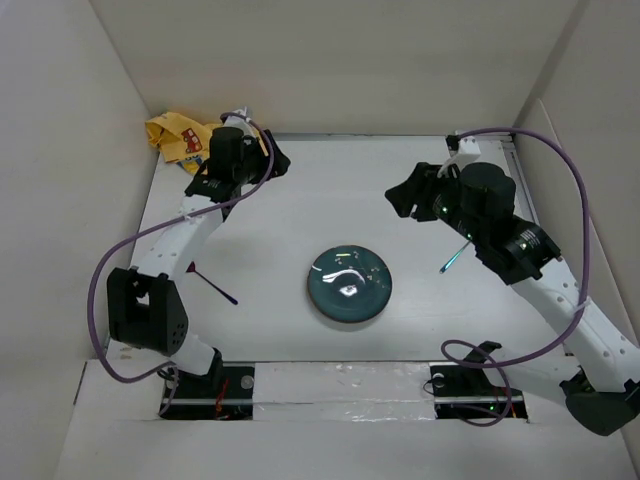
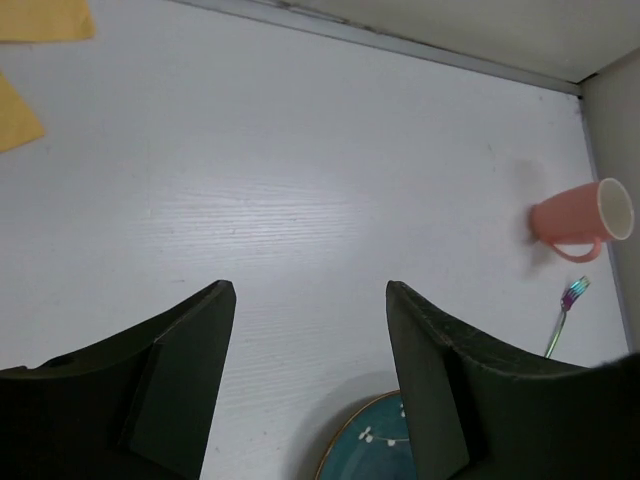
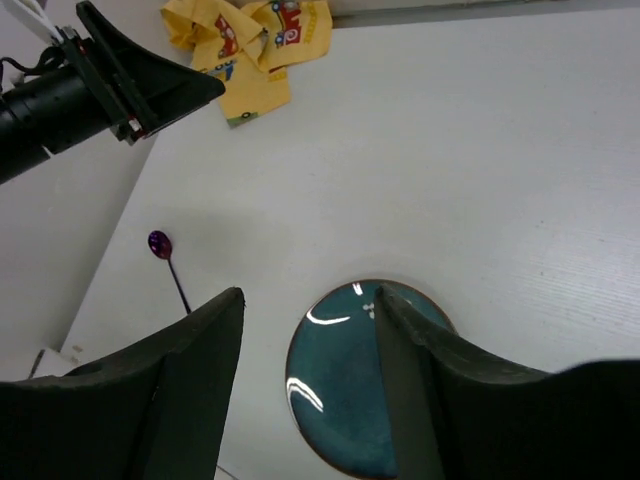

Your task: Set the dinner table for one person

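My left pincer (image 2: 310, 290) is wide open and holds nothing. In its wrist view the two dark fingers frame mostly bare surface. It hangs over the upper left of the white tabletop (image 1: 300, 210), which fills the middle of the overhead view between pale walls. A crumpled yellow cloth (image 1: 175, 137), printed with small cars, lies just beside this pincer at the tabletop's upper left corner.

My right pincer (image 3: 305, 295) is also well open and empty. It hovers over the upper right part of the tabletop, with its fingers pointing toward the middle.

A round teal plate (image 1: 349, 285) sits flat a little below the centre of the overhead view, apart from both pincers. In the right wrist view it lies under the gap between my fingers, and in the left wrist view its rim peeks in at the bottom edge.

A purple spoon (image 1: 212, 282) lies to the left of the plate, well apart from it. Its bowl is toward the upper left and its handle runs down to the right. A thin iridescent fork (image 1: 455, 255) lies to the right of the plate, partly under my right arm.

In the left wrist view, a pink cup (image 2: 580, 217) stands upright near the right edge with its handle toward the bottom of the frame. The fork's tines are just below it.
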You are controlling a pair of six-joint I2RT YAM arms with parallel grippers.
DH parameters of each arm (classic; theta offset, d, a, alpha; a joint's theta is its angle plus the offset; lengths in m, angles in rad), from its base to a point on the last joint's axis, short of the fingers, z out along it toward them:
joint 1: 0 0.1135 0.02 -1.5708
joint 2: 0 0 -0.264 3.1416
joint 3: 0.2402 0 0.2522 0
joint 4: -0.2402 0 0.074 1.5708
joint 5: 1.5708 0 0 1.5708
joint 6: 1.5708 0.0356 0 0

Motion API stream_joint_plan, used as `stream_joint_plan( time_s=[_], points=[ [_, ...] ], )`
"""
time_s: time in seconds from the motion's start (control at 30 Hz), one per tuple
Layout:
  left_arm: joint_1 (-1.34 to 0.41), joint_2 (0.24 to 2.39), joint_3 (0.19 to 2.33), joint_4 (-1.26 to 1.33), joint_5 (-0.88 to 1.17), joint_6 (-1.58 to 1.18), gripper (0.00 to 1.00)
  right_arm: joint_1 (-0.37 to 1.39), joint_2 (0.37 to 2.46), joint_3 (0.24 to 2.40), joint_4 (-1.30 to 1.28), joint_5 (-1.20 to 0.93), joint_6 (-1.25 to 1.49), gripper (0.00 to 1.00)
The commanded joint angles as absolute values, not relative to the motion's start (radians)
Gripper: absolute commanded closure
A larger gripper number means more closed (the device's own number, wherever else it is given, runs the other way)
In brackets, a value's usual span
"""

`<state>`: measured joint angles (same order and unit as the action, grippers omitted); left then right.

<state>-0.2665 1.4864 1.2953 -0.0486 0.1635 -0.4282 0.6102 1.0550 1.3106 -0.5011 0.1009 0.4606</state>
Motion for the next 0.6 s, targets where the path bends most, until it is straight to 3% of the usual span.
stream_joint_plan(
  time_s=[0.0, 0.03, 0.07, 0.1, 0.13, 0.17, 0.23, 0.27, 0.4, 0.43, 0.57],
  points=[
    [-0.261, 1.491, 1.371, -0.044, 0.114, -0.425, 0.40, 0.586, 1.048, 1.296, -0.453, 0.102, 0.434, 0.57],
    [-0.261, 1.500, 1.371, -0.044, 0.098, -0.425, 0.40, 0.586, 1.051, 1.296, -0.453, 0.101, 0.434, 0.58],
    [-0.261, 1.517, 1.409, -0.063, 0.085, -0.417, 0.40, 0.575, 1.054, 1.298, -0.459, 0.089, 0.422, 0.82],
    [-0.261, 1.564, 1.434, -0.098, 0.057, -0.407, 0.41, 0.554, 1.052, 1.287, -0.457, 0.075, 0.411, 0.94],
    [-0.261, 1.597, 1.462, -0.116, 0.034, -0.394, 0.47, 0.545, 1.046, 1.273, -0.453, 0.078, 0.402, 1.00],
    [-0.261, 1.627, 1.521, -0.139, 0.011, -0.384, 0.58, 0.534, 1.042, 1.257, -0.439, 0.074, 0.403, 1.00],
    [-0.261, 1.748, 1.595, -0.227, -0.139, -0.368, 0.98, 0.488, 1.031, 1.220, -0.433, 0.017, 0.403, 1.00],
    [-0.252, 1.790, 1.682, -0.262, -0.167, -0.368, 1.00, 0.476, 1.029, 1.209, -0.425, 0.008, 0.396, 1.00],
    [-0.232, 2.020, 1.863, -0.385, -0.267, -0.336, 1.00, 0.437, 1.029, 1.172, -0.400, -0.043, 0.391, 1.00],
    [-0.232, 2.055, 1.897, -0.393, -0.276, -0.340, 0.87, 0.437, 1.034, 1.173, -0.396, -0.043, 0.390, 1.00],
    [-0.170, 2.177, 2.015, -0.393, -0.264, -0.370, 0.61, 0.428, 1.069, 1.177, -0.396, -0.057, 0.390, 1.00]
  ],
)
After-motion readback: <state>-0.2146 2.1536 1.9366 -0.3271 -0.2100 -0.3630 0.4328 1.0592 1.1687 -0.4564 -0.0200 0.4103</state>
